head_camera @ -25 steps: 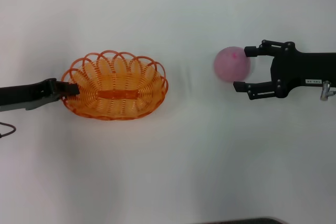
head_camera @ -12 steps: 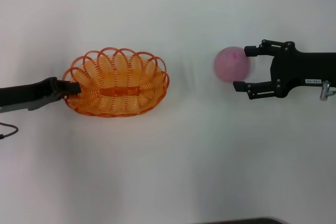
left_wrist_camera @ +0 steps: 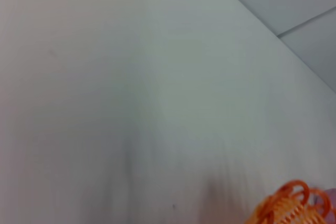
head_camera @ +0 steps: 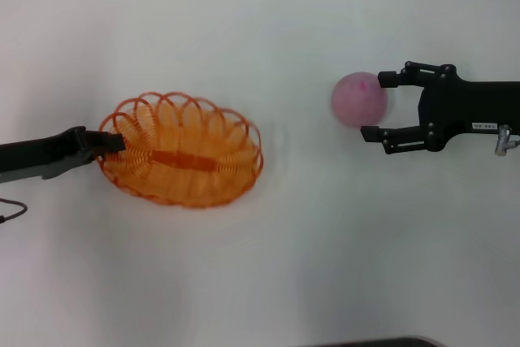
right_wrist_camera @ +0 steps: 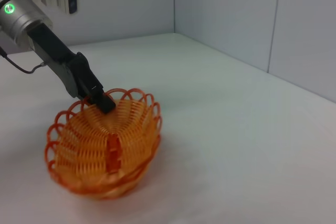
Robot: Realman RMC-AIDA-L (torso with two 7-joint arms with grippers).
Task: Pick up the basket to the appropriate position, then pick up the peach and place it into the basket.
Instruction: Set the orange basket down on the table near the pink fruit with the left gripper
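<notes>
The left gripper [head_camera: 116, 143] is clamping the looped rim at the left end of the basket [head_camera: 183, 152], with its arm reaching in low from the left edge of the head view. The basket is sitting tilted, its long axis running down toward the right. The right wrist view [right_wrist_camera: 102, 101] is showing what the head view cannot: the fingers are pinching the rim from above, and the basket [right_wrist_camera: 102, 148] is tipping so that its gripped end is raised. The left wrist view is showing only a sliver of the orange rim [left_wrist_camera: 289, 205] against the white table [left_wrist_camera: 131, 103].

The right gripper [head_camera: 375, 106] is extending level from the right, jaws spread wide. The peach [head_camera: 358, 99] is lying between the basket and this gripper, just off the open fingertips, with the upper finger [head_camera: 392, 79] nearest it. Contact cannot be confirmed.

Bare table [head_camera: 268, 266] is surrounding both objects, with a wide clear gap between the basket and the peach.
</notes>
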